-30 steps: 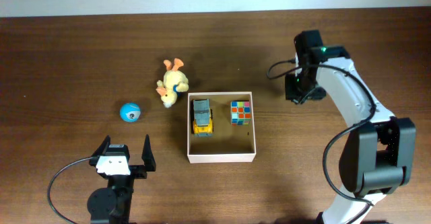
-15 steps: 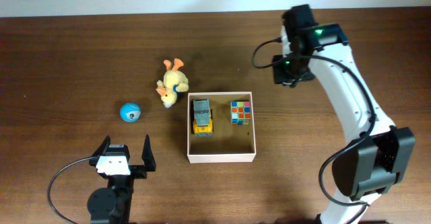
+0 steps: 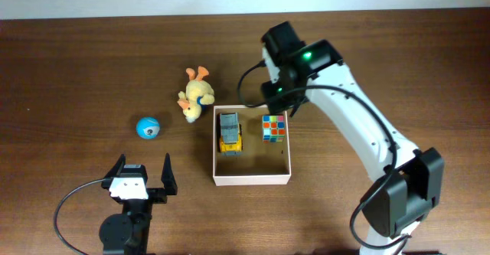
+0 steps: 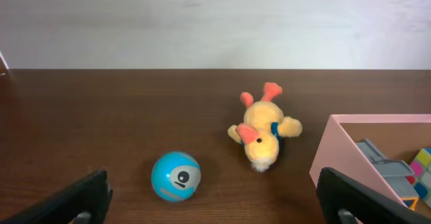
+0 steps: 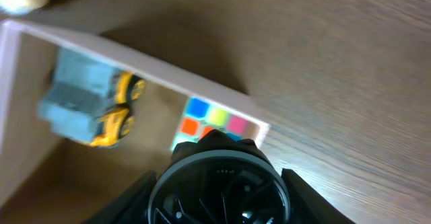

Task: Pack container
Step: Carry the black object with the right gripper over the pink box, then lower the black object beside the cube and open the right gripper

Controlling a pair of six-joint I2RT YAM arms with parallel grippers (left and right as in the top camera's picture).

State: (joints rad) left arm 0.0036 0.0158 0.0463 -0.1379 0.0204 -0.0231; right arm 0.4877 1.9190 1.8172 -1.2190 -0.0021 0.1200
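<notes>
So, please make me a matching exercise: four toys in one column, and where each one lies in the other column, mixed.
1 truck
2 cube
3 ball
4 duck

A on the table, farthest from the container
B in the container, left side
C on the table, beside the container's corner
D in the container, right side

Pairs: 1-B, 2-D, 3-A, 4-C

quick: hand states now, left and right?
Left hand: open, holding nothing.
Right hand: cannot be told from these views.
</notes>
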